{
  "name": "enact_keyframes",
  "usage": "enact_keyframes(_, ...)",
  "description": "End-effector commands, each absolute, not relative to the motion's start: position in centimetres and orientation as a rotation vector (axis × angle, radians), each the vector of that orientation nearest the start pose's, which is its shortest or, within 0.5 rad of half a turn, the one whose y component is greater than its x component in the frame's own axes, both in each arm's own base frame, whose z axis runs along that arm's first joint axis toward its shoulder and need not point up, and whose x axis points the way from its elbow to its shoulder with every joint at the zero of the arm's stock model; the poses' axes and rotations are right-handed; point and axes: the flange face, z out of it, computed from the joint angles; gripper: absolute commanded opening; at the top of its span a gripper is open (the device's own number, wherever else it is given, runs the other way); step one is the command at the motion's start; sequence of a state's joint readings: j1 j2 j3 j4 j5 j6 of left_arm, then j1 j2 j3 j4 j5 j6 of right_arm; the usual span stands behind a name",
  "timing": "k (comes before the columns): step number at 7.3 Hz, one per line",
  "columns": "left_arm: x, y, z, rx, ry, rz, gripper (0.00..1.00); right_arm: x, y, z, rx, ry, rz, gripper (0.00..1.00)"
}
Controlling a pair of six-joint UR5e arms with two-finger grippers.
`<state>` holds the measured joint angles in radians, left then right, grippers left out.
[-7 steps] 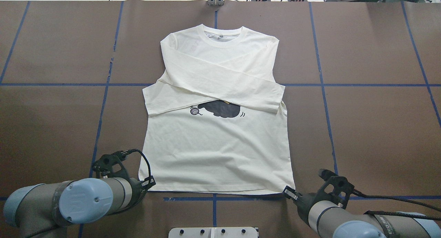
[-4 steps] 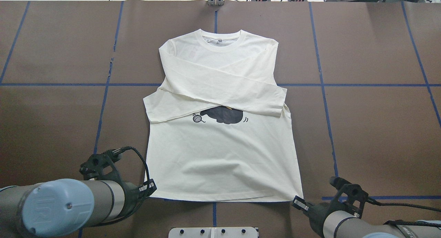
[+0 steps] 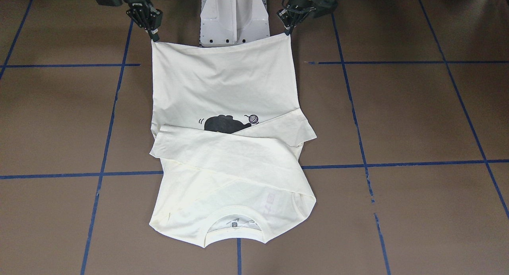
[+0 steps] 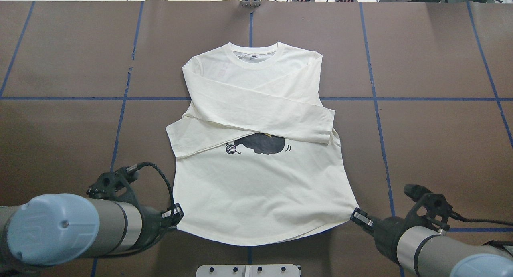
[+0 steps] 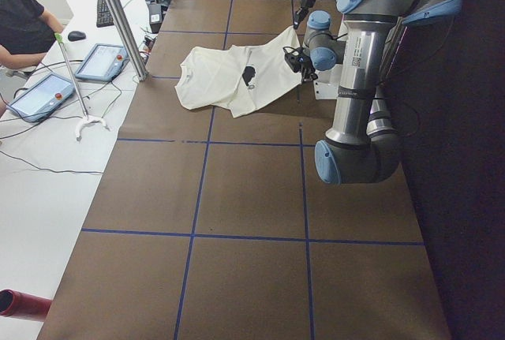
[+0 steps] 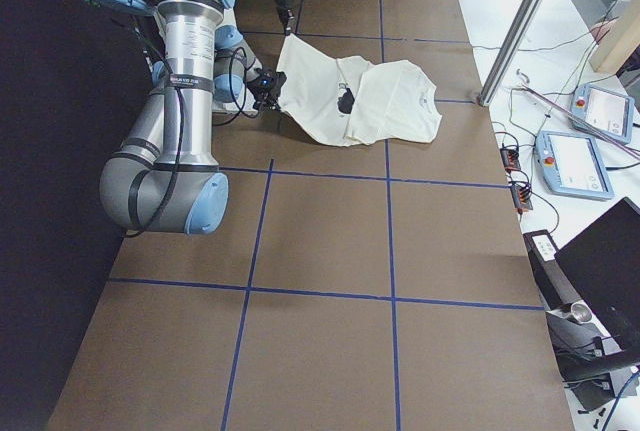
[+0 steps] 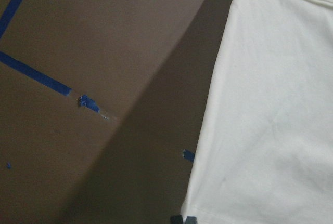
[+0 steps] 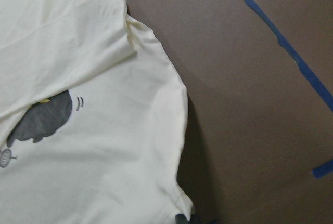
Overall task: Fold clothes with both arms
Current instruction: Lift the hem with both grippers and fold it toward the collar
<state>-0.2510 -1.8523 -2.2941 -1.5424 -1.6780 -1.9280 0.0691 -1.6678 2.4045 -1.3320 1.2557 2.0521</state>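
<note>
Front-facing view: the shirt (image 3: 222, 88) lies print-up on the table (image 3: 397, 108), sleeves crossed over the chest, neckline on the side away from the robot. The right gripper (image 3: 154, 36) and the left gripper (image 3: 287, 28) each pinch one hem corner, jaws pressed together on the cloth.

Overhead view: the hem sags between the two held corners.

Wrist views: each corner sits at the jaw tips, raised off the table.

T-shirt (image 4: 260, 189) sleeves (image 4: 256, 112) hide part of cat print (image 4: 262, 144).
</note>
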Motion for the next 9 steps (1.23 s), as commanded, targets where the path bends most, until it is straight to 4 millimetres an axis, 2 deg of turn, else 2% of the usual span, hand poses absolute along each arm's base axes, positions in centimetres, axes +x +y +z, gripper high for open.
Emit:
enact_keyframes(1,41.0,-32.9,20.4,0.026,0.987,-0.519,0.00,-36.0,-28.8,27.7,0.110,-1.012,0.693,0.00)
enact_keyframes(2,41.0,-39.4,21.1,0.100,0.952,-0.567,0.00,-37.1,-35.2,26.6,0.096,-0.986,0.710,0.00)
enact_keyframes(3,41.8,-44.6,22.4,0.150,0.953,-0.597,0.00,-39.2,-40.5,26.1,0.124,-0.926,0.725,0.00)
enact_keyframes(4,42.5,-49.5,26.0,0.184,0.967,-0.645,0.00,-40.6,-45.3,28.6,0.173,-0.835,0.699,0.00)
enact_keyframes(5,43.5,-53.1,28.9,0.218,1.011,-0.665,0.00,-42.6,-50.1,30.8,0.198,-0.746,0.669,0.00)
enact_keyframes(6,46.2,-57.5,29.4,0.231,1.019,-0.684,0.00,-45.2,-54.6,31.0,0.196,-0.690,0.685,0.00)
enact_keyframes(7,48.6,-60.6,30.7,0.245,1.024,-0.693,0.00,-46.9,-58.0,32.3,0.183,-0.664,0.692,0.00)
enact_keyframes(8,48.0,-62.6,32.2,0.272,1.043,-0.701,0.00,-47.8,-60.6,35.5,0.203,-0.694,0.701,0.00)
enact_keyframes(9,47.8,-63.2,32.8,0.301,1.028,-0.665,0.00,-47.0,-62.2,34.0,0.209,-0.740,0.709,0.00)
